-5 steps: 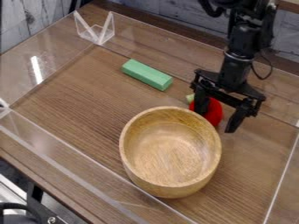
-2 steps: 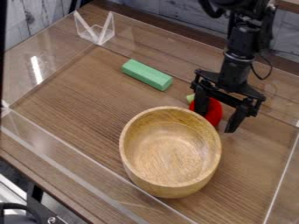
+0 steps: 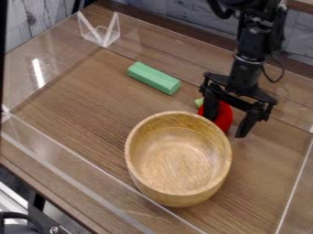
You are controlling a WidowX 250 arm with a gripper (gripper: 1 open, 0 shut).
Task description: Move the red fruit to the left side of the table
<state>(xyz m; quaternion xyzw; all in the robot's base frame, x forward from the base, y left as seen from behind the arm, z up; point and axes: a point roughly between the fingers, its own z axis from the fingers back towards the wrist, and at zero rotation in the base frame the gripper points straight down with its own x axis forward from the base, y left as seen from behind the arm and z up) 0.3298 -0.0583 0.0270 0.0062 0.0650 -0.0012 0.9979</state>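
The red fruit (image 3: 224, 114) is a small bright red lump on the wood-grain table (image 3: 86, 96), at the right, just beyond the wooden bowl. My black gripper (image 3: 229, 117) points straight down over it, low at the tabletop. Its jaws stand open, with one finger on each side of the fruit. The fingers hide part of the fruit, and I cannot tell whether they touch it.
A large wooden bowl (image 3: 178, 156) sits in front of the gripper, close to its fingers. A flat green block (image 3: 154, 78) lies to the left, further back. Low clear acrylic walls (image 3: 98, 30) edge the table, one close on the right.
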